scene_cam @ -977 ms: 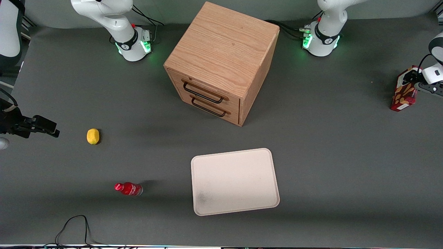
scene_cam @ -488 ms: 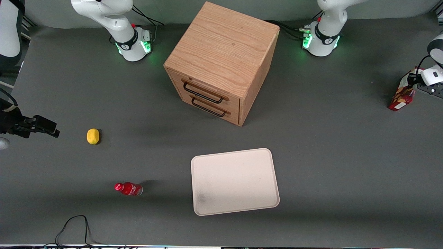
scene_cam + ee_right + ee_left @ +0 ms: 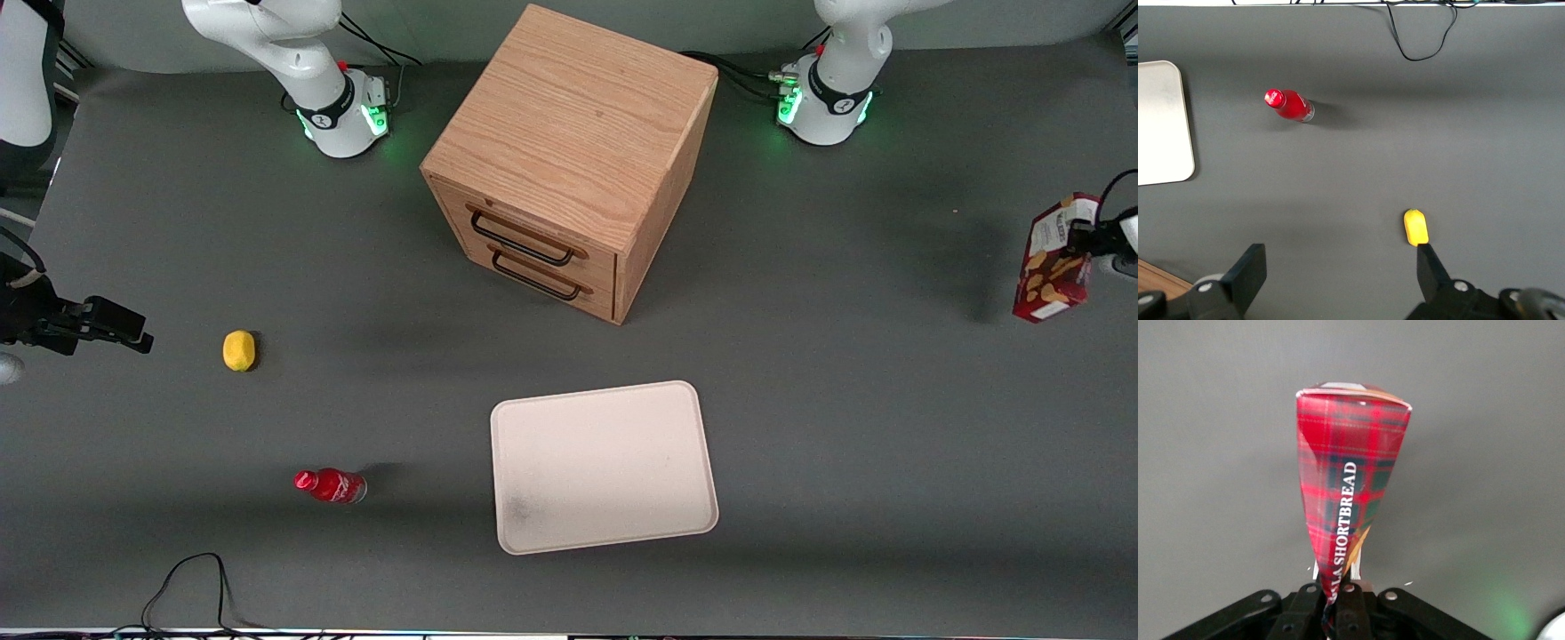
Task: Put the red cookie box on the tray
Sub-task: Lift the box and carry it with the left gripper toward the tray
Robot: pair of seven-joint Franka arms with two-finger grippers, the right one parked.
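At the working arm's end of the worktop, the hand (image 3: pixel 1086 242) was clamped on the red cookie box (image 3: pixel 1053 259), which had risen clear of the surface since a second earlier, ready for carrying to the distant tray (image 3: pixel 605 467).

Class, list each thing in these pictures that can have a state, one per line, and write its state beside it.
Dark-red tartan cookie box: gripped, lifted off the table at the working arm's end.
Left arm's gripper: shut on the box's end.
Cream-white flat tray: lying flat, nothing on it.
Wooden two-drawer cabinet: both drawers closed.
Small red bottle: lying on its side.
Yellow lemon: resting on the table.
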